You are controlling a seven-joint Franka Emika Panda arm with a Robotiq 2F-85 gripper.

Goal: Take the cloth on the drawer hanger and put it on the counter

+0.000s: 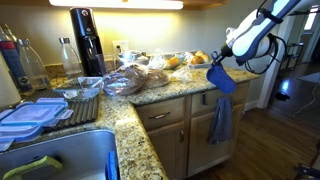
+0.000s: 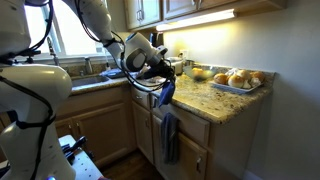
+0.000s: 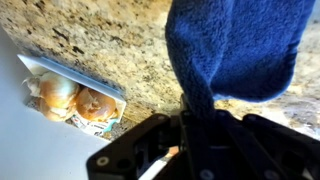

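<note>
wrist view: black robotiq gripper is clamped on a gathered fold of the small saturated-blue soft cloth, held in the air at the rounded edge of the speckled tan granite counter. pale tray of onions lies at 8 o'clock. judgement: carry the cloth inward over bare granite, lower until it slumps, then release, keeping off the tray. longer grey-blue cloth hangs at 6 o'clock below the gripper in an exterior view; leave it.

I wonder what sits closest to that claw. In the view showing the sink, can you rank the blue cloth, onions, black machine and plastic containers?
1. The cloth, held in the gripper.
2. Onions, just beside it on the counter.
3. Black machine, mid-counter by the wall.
4. Plastic containers, by the sink.
</note>
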